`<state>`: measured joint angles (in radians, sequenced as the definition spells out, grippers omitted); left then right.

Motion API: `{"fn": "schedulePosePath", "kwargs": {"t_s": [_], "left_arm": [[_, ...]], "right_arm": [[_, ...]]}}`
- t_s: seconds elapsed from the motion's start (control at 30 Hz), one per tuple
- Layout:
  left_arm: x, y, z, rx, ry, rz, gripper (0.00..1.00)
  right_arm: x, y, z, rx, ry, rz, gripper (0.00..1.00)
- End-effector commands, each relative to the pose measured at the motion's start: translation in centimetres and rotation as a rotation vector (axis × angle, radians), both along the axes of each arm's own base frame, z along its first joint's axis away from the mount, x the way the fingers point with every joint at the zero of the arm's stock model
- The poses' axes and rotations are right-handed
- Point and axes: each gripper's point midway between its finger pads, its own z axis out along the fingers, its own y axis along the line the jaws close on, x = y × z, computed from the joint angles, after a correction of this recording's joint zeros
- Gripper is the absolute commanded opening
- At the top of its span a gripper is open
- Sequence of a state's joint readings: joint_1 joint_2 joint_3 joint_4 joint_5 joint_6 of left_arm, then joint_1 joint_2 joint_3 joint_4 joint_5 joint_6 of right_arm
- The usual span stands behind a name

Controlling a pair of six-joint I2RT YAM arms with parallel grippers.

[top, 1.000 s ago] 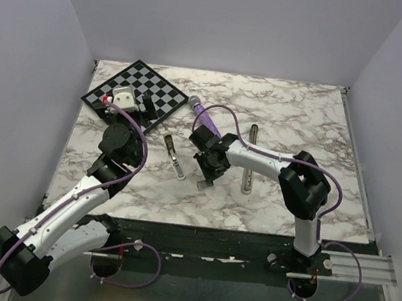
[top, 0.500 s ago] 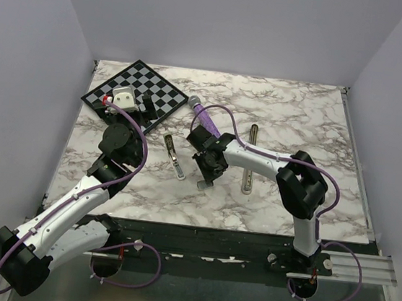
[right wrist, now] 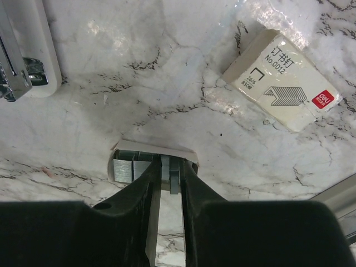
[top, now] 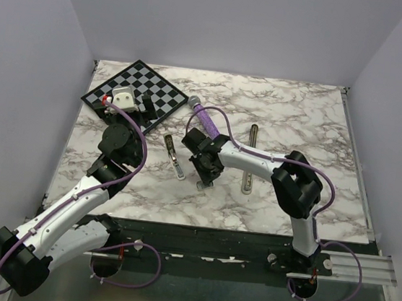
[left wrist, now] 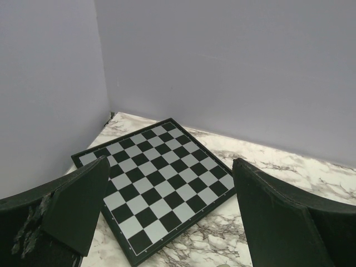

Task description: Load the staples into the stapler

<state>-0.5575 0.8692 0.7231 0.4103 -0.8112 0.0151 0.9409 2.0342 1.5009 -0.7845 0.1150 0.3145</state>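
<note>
My right gripper (right wrist: 171,164) is part open around the staples (right wrist: 174,173), a thin grey block between its fingers. More grey blocks (right wrist: 125,168) lie beside it in a small tray. In the top view the right gripper (top: 203,180) hovers low over the marble, just right of the stapler (top: 175,156). That stapler lies open, and its white and chrome end (right wrist: 25,53) shows in the right wrist view's top left corner. My left gripper (top: 145,108) is open with nothing in it, over the near corner of the chessboard (left wrist: 158,178).
A second long stapler (top: 249,162) lies beneath my right forearm. A purple-handled tool (top: 206,116) lies behind the right gripper. A cream staple box (right wrist: 283,78) rests on the marble ahead of the right fingers. The chessboard (top: 139,89) fills the back left corner.
My right gripper has drifted slightly left, toward the open stapler, not yet holding the staples. The left arm has stayed put.
</note>
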Motion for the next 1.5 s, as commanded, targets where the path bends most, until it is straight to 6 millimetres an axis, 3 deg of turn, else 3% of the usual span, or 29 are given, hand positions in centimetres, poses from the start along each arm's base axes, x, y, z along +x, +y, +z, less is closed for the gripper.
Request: {"fn": "schedulePosePath", "kwargs": {"t_s": [0.0, 0.37, 0.4, 0.63, 0.87, 1.03, 1.07, 1.13, 1.47], "left_arm": [[-0.2, 0.0, 0.3, -0.005, -0.021, -0.012, 0.99], [-0.2, 0.1, 0.4, -0.005, -0.021, -0.01, 0.99], [-0.2, 0.1, 0.4, -0.005, -0.021, -0.01, 0.99], [-0.2, -0.1, 0.3, -0.002, -0.021, -0.019, 0.99], [-0.2, -0.6, 0.5, -0.001, -0.028, -0.054, 0.98], [0.0, -1.0, 0.5, 0.001, -0.026, -0.07, 0.98], [0.0, -1.0, 0.5, 0.002, -0.027, -0.074, 0.98], [0.0, -1.1, 0.5, 0.005, -0.026, -0.077, 0.98], [0.1, -1.5, 0.5, 0.007, -0.026, -0.099, 0.98]], "right_arm": [[-0.6, -1.0, -2.0, -0.08, 0.021, -0.003, 0.27], [-0.1, -0.7, 0.2, -0.049, -0.014, -0.007, 0.25], [0.1, -0.6, 0.8, -0.039, -0.025, -0.01, 0.2], [0.6, 0.0, 3.7, 0.037, -0.08, -0.026, 0.14], [1.2, -0.3, 4.8, 0.191, -0.09, -0.115, 0.1], [2.2, -1.9, 4.2, 0.356, -0.082, -0.243, 0.1], [2.9, -1.4, 4.6, 0.419, -0.105, -0.253, 0.1], [2.4, -2.1, 3.6, 0.469, -0.067, -0.283, 0.1], [3.4, -0.9, 1.7, 0.628, -0.059, -0.277, 0.11]]}}
